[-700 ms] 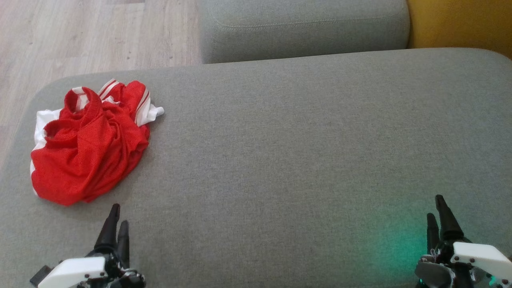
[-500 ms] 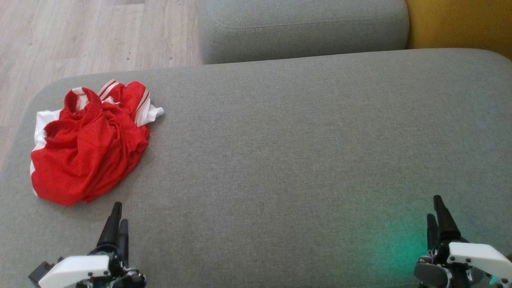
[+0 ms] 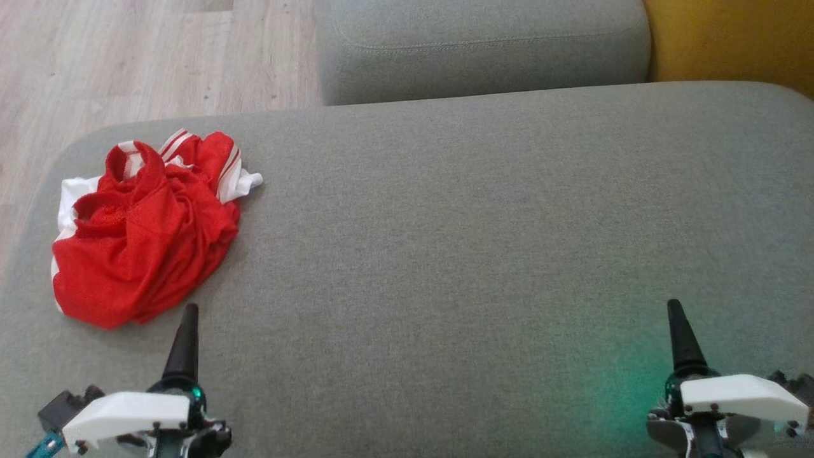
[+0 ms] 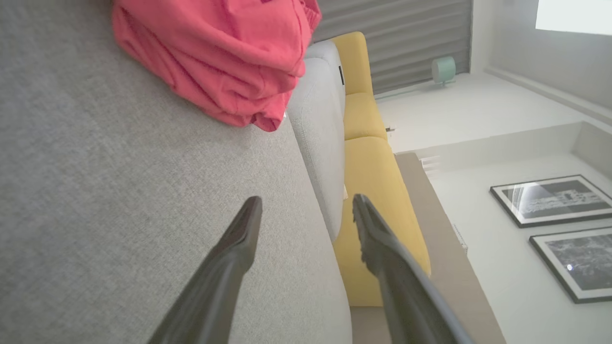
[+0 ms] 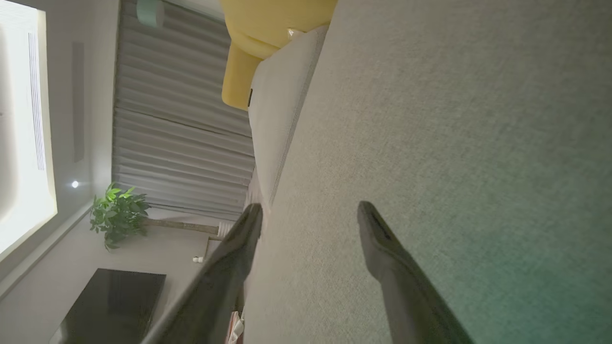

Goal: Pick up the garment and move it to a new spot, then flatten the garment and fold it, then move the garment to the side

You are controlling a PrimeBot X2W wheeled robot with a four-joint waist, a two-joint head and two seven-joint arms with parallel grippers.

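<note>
The garment (image 3: 143, 232) is a crumpled red mesh jersey with white striped trim, heaped at the left end of the grey cushion (image 3: 483, 242). It also fills the upper left of the left wrist view as a pink-red bundle (image 4: 224, 52). My left gripper (image 3: 186, 334) hovers just in front of the heap's near edge, apart from it; its fingers stand open with nothing between them (image 4: 306, 215). At the lower right, my right gripper (image 3: 679, 334) is over bare cushion, far from the garment, open and holding nothing (image 5: 311, 220).
A second grey cushion (image 3: 483, 44) lies beyond the far edge, with a yellow seat (image 3: 731, 38) to its right. Wooden floor (image 3: 146, 57) lies past the cushion's left and far-left edges. A wide stretch of bare cushion runs between the grippers.
Both wrists have rolled, so each gripper now shows edge-on as one finger in the head view. The left gripper has crept a little toward the garment. The garment has not moved.
</note>
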